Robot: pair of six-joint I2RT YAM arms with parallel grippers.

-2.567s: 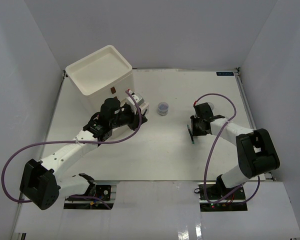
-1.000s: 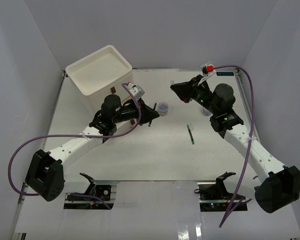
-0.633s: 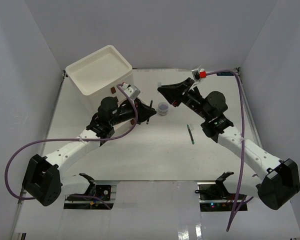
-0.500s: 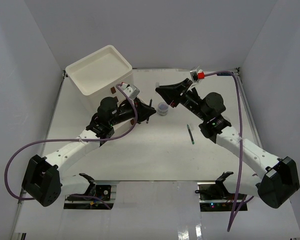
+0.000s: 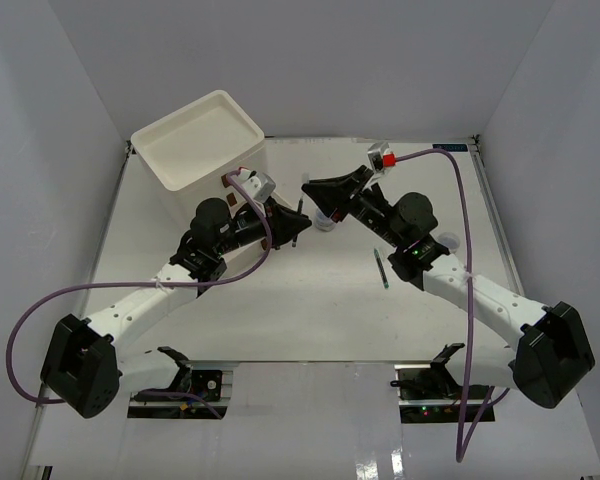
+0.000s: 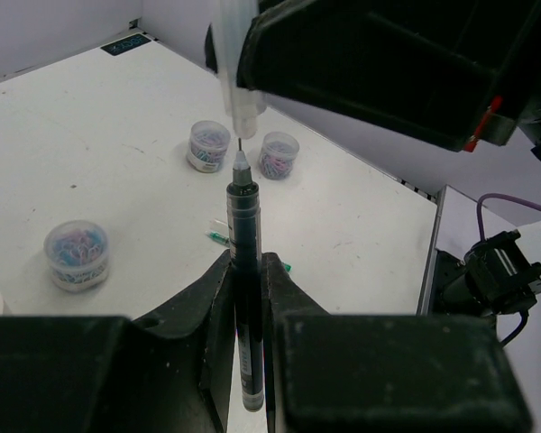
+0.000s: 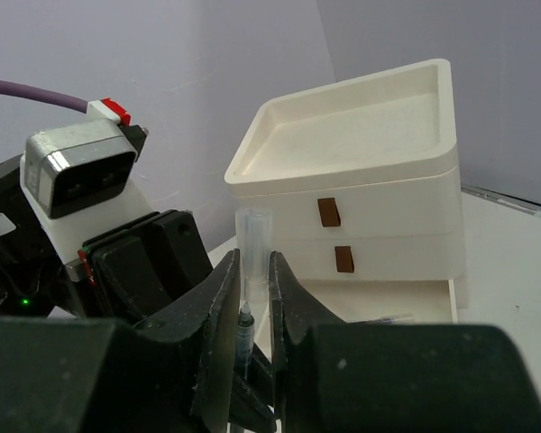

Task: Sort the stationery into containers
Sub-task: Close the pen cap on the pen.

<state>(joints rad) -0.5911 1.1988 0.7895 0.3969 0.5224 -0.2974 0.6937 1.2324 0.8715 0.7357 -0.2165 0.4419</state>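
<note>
My left gripper (image 5: 292, 222) is shut on a black pen (image 6: 245, 298) and holds it off the table with its bare tip pointing away. My right gripper (image 5: 312, 187) is shut on a clear pen cap (image 7: 254, 236). The cap's open end is just at the pen tip (image 6: 239, 161), in line with it. The cap also shows in the left wrist view (image 6: 239, 90). Three clear jars (image 6: 76, 255) (image 6: 208, 145) (image 6: 278, 154) stand on the table. A green pen (image 5: 382, 268) lies right of centre. The white drawer unit (image 5: 200, 145) stands at the back left.
The two grippers meet in the air over the middle of the table, above one jar (image 5: 325, 220). The drawer unit (image 7: 361, 180) is close behind them. Its bottom drawer looks pulled out a little, with a thin pen (image 7: 383, 317) inside. Grey walls enclose the table.
My right arm has swung from the right side to the middle and brought the cap up to the pen tip. My left gripper has raised the pen slightly toward it.
</note>
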